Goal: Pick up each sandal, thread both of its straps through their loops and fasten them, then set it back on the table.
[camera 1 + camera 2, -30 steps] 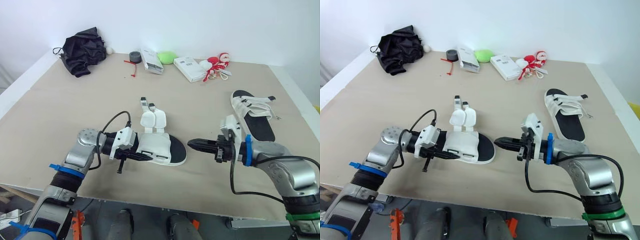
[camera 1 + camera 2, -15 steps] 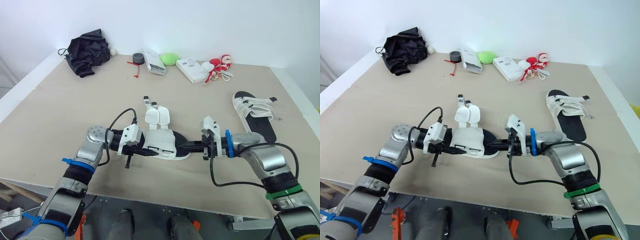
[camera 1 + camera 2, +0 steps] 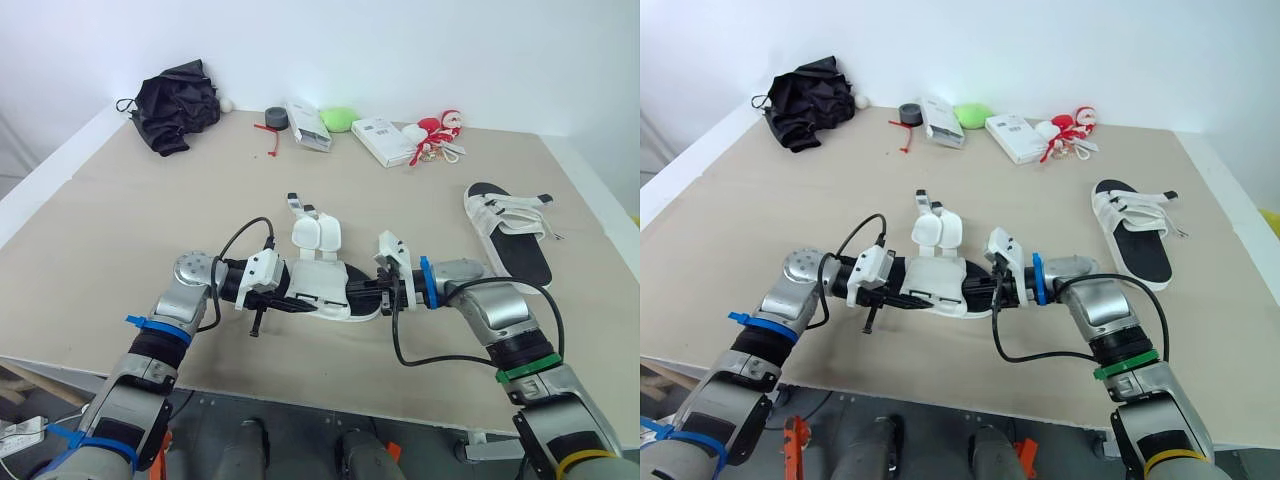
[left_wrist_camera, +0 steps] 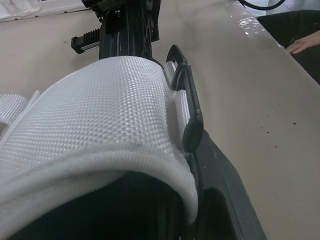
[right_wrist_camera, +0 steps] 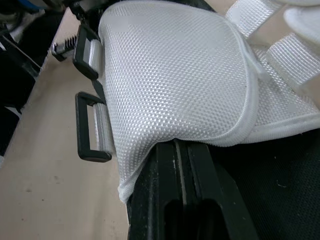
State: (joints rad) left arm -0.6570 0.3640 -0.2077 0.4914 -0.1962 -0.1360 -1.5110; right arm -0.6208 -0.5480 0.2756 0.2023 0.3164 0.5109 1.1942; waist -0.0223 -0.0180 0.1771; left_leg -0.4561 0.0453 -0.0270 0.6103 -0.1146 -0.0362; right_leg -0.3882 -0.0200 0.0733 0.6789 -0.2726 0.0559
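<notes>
A white sandal with a black sole (image 3: 322, 287) lies near the table's front edge, its two strap flaps (image 3: 316, 236) folded open toward the far side. My left gripper (image 3: 287, 304) is shut on the sandal's left side, the white mesh upper (image 4: 100, 115) draped over its fingers (image 4: 220, 200). Coming from the right, my right gripper (image 3: 362, 298) is shut, its fingers (image 5: 175, 200) pushed in under the upper's edge (image 5: 170, 85). Two black strap loops (image 5: 92, 132) hang free beside the upper. The second sandal (image 3: 508, 232) rests at the right with its straps across it.
Along the far edge sit a black cloth bundle (image 3: 172, 98), a tape roll (image 3: 274, 116), white boxes (image 3: 384, 139), a green object (image 3: 338, 118) and a red-and-white toy (image 3: 436, 128). A person's hand (image 4: 305, 45) shows past the table edge.
My right gripper has travelled left across the table to the sandal and slid its tips under the upper. The left gripper has kept its hold. The camera has shifted.
</notes>
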